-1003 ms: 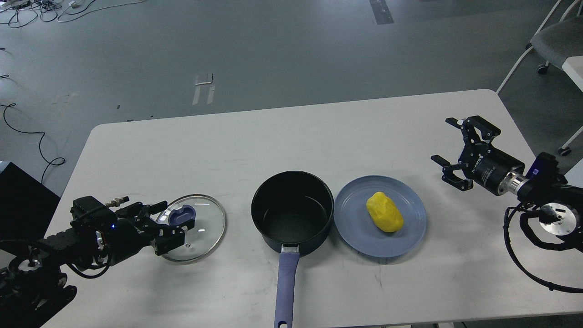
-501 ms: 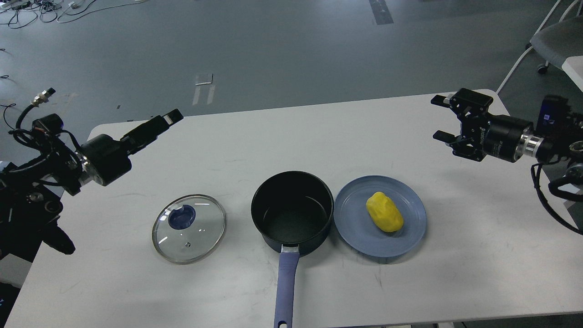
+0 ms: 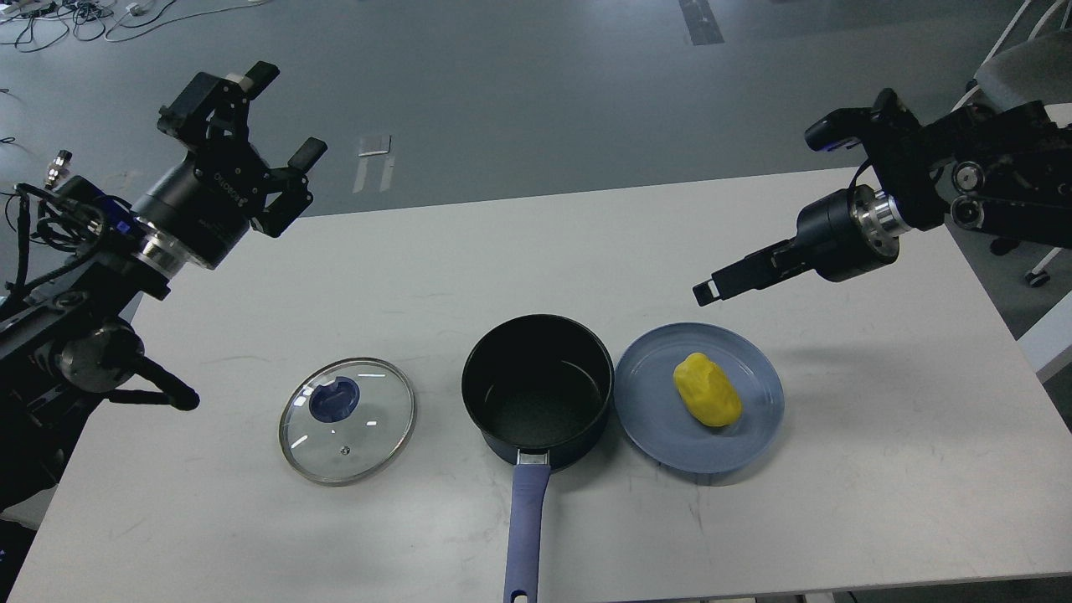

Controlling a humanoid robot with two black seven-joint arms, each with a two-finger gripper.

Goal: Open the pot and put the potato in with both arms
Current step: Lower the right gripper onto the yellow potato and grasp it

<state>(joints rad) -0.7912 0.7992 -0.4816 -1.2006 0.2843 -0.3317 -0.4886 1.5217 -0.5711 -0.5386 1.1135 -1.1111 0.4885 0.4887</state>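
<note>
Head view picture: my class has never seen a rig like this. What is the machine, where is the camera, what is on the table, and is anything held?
The camera sits in a humanoid robot's head, looking down at a white table. The black arms at either side are its own. The left gripper is raised with fingers spread, holding nothing. The right gripper points toward the plate; I cannot tell if it is open. On the table: a glass lid, an open empty pot, and a potato on a blue plate.

Grey floor [image 3: 519, 92], white table [image 3: 879, 469], chair [image 3: 1017, 63] top-rt
</note>
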